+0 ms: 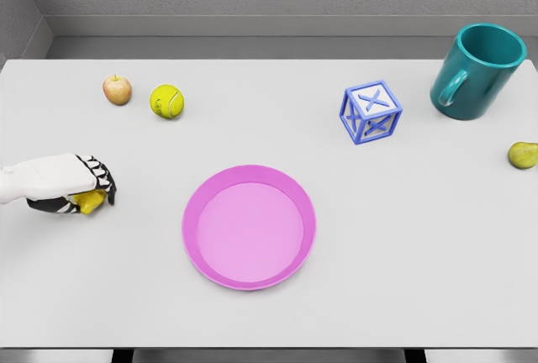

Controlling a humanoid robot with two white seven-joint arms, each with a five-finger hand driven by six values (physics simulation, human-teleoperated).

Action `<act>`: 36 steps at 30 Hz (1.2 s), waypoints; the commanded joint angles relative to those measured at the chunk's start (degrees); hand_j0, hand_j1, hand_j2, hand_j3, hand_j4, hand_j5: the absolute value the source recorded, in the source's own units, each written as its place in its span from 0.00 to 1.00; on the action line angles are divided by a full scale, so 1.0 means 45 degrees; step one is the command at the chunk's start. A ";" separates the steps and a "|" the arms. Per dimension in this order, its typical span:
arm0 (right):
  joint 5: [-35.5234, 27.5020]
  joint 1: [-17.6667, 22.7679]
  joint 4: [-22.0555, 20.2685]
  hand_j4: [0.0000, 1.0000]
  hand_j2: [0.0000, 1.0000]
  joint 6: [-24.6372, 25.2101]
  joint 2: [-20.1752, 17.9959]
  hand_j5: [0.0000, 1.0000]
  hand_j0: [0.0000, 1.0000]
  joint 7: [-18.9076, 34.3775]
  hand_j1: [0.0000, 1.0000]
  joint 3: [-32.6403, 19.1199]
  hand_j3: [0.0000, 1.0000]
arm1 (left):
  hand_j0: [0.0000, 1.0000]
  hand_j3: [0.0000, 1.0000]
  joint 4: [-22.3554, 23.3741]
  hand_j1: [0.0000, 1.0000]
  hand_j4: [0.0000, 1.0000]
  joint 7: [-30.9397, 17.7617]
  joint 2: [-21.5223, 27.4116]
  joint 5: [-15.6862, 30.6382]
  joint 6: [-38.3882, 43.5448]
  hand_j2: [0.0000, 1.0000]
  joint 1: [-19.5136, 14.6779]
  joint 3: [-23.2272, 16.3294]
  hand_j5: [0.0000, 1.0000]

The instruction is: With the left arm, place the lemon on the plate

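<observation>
Left hand (71, 185), far left of the table (420, 262): fingers curled over the lemon (87, 202), gripping it at table level. Beyond the hand: apple (117, 89), tennis ball (166, 101). Right of it: pink plate (197, 237), well apart; farther right, blue cube (371, 112), teal mug (477, 71), pear (522, 155).

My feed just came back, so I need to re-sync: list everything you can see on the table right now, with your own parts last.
lemon: 1, yellow, left edge, under the hand's fingers
plate: 1, pink, centre front, nothing on it
apple: 1, red-yellow, back left
tennis ball: 1, yellow-green, right of the apple
cube: 1, blue-white, back right of centre
mug: 1, teal, back right
pear: 1, yellow-green, right edge
table: 1, light grey
left hand: 1, white, closed over the lemon
</observation>
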 commanded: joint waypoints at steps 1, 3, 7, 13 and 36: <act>-0.0002 0.0000 0.0000 1.00 1.00 0.0000 0.0000 1.00 1.00 0.0001 1.00 0.0000 1.00 | 0.57 0.57 -0.0015 0.57 0.57 -0.0055 -0.0017 0.0073 0.0015 0.57 0.0000 0.0050 0.57; -0.0002 0.0000 0.0000 1.00 1.00 0.0000 0.0000 1.00 1.00 0.0001 1.00 0.0000 1.00 | 0.57 0.57 -0.0015 0.57 0.57 -0.0055 -0.0017 0.0093 0.0015 0.57 0.0000 0.0128 0.57; -0.0002 0.0000 0.0000 1.00 1.00 0.0000 0.0000 1.00 1.00 0.0001 1.00 0.0000 1.00 | 0.56 0.56 -0.0112 0.56 0.56 -0.0055 -0.0017 0.0093 0.0015 0.56 -0.0137 0.0148 0.56; -0.0002 0.0000 0.0000 1.00 1.00 0.0000 0.0000 1.00 1.00 0.0001 1.00 0.0000 1.00 | 0.57 0.57 -0.0503 0.57 0.57 -0.0094 -0.0017 0.0132 0.0015 0.57 -0.0195 0.0148 0.57; -0.0002 0.0000 0.0000 1.00 1.00 0.0000 0.0000 1.00 1.00 0.0001 1.00 0.0000 1.00 | 0.57 0.57 -0.2222 0.57 0.57 -0.0235 -0.1266 0.0854 0.0015 0.57 -0.0371 -0.0048 0.57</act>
